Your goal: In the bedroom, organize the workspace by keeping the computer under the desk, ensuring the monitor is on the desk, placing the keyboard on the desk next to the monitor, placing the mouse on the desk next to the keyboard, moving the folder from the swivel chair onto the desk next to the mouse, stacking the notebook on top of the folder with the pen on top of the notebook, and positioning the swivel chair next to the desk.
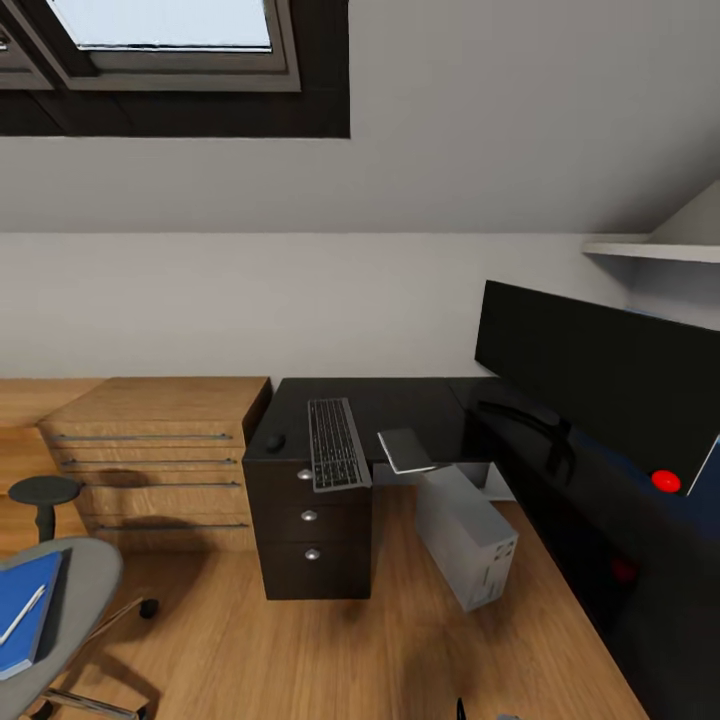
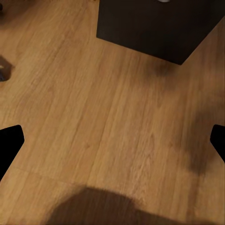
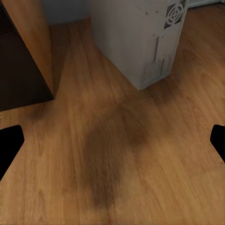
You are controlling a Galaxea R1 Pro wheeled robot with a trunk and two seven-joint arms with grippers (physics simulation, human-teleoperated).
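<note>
— Well, why does the computer (image 1: 465,537) stand where it does?

— It sits on the wood floor (image 1: 300,650) in the inner corner of the L-shaped desk (image 1: 400,400), partly tucked beneath the front edge of the top, slightly skewed. Judging by the task, that item is close to met, though the case juts out past the edge.

— And on top?

— The keyboard (image 1: 335,443) lies lengthwise over the drawer unit (image 1: 308,530), its near end at the front edge of the desk. The mouse (image 1: 275,441) rests just beside it, near the left edge. A grey flat thing (image 1: 406,450) overhangs the front edge on the keyboard's other side; what it is cannot be told. The monitor (image 1: 590,370) stands along the right wing on its dark arm.

— So what is left?

— The swivel chair (image 1: 70,600) waits well apart from the desk, with the blue folder (image 1: 28,612) on its seat and the pen (image 1: 22,613) lying across the folder. The notebook may be the dark strip along the folder's edge, but that is unclear.

— The claws?

— The left gripper (image 2: 112,143) and right gripper (image 3: 112,140) both show fingertips spread wide at the picture edges, holding nothing, over bare floor.

— The room?

— An attic bedroom: sloped grey ceiling, a skylight (image 1: 170,40), a low light-wood dresser (image 1: 150,460) against the wall.
</note>
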